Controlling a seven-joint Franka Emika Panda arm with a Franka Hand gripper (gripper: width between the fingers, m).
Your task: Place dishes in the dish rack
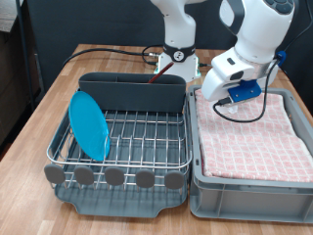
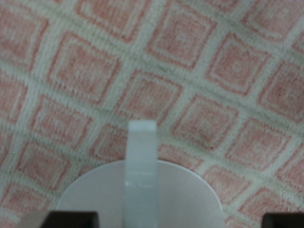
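On the worktop (image 1: 29,117), at the exterior view's left, the dish rack (image 1: 122,147) is seen, and the light-blue plate (image 1: 89,124) is stood upright in its wire grid. At the right, the pincer (image 1: 227,99) is held low over the pink checked cloth (image 1: 254,137) in the grey tub (image 1: 249,191). A white cup (image 2: 138,190) is seen close under the wrist camera; the pincer is more than half open.

the gripper (image 1: 217,97) hangs over the tub's checked cloth (image 1: 252,132); the rack (image 1: 122,147) beside it holds an upright blue plate (image 1: 89,124).
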